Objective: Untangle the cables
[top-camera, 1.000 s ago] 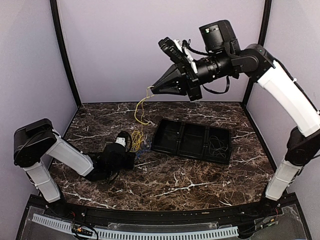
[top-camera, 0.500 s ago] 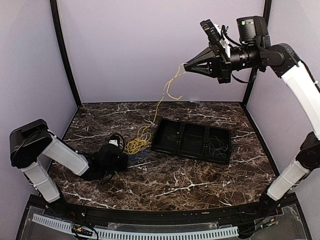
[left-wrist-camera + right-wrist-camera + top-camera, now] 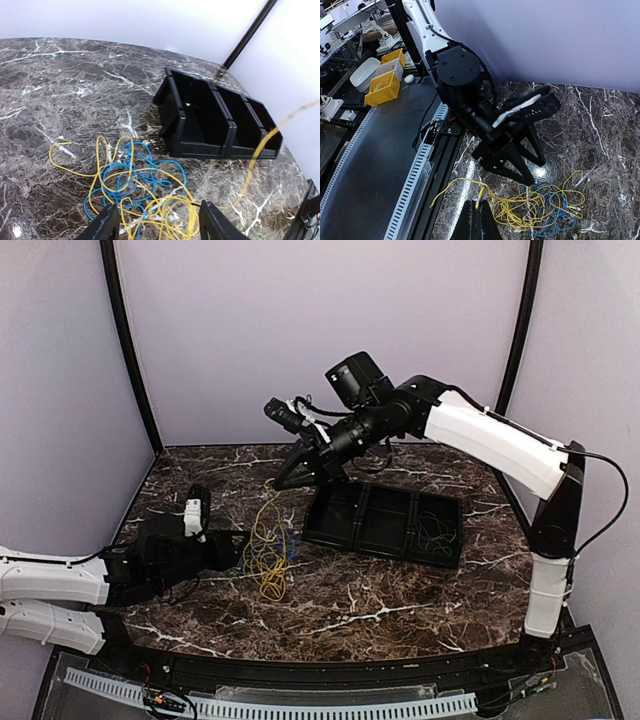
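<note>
Where the cables (image 3: 266, 552) lie knotted together, yellow and blue strands form one loose heap on the dark marble worktop (image 3: 400, 595), just left of the black tray (image 3: 380, 551) and between it and the left gripper (image 3: 159, 210). The yellow cable (image 3: 107, 167) makes the wider loops and runs over and through the blue cable (image 3: 147, 175), whose smaller coils sit in the middle of the heap; the two cross each other many times. One yellow strand leaves the heap and rises off the worktop toward the right gripper (image 3: 279, 482), which hangs above the far side of the heap, near the tray's far left corner. Its fingers are pressed together, and it looks clenched on that strand, though the contact itself is too small to make out from overhead. The left gripper sits low at the heap's left side, released, its two fingers spread wide with the nearest yellow loops lying just ahead of them and between them; whether either finger touches a strand I cannot tell. A third, dark grey cable (image 3: 432, 530) lies apart from the others as a small loose coil in the tray's rightmost compartment. The tray has three compartments side by side and sits flat on the worktop, right of the heap
</note>
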You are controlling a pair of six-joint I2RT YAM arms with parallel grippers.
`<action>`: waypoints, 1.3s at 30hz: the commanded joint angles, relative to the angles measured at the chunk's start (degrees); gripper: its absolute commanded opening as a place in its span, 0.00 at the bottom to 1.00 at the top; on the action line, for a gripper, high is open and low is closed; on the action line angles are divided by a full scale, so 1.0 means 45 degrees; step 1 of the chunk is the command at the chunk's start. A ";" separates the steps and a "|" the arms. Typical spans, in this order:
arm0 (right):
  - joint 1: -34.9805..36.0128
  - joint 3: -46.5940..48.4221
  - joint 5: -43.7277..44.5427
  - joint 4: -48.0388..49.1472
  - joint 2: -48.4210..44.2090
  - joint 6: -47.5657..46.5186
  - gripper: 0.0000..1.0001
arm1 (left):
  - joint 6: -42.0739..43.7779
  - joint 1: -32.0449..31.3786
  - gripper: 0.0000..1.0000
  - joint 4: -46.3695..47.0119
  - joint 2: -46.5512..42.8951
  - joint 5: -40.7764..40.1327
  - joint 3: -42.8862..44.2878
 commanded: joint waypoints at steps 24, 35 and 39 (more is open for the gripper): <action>0.0571 -0.0078 0.1344 0.0330 -0.1589 -0.0193 0.00 | 0.5718 -0.0554 0.33 0.8479 0.5732 0.2831 0.0716; -0.1644 0.1461 0.1801 -0.0328 -0.3805 -0.1374 0.00 | 0.6147 -0.0538 0.13 0.7173 0.8367 0.2150 0.1202; -0.3045 0.2133 0.1272 -0.0534 -0.4432 -0.1326 0.00 | 0.5916 -0.0540 0.09 0.6820 0.8682 0.1461 0.1018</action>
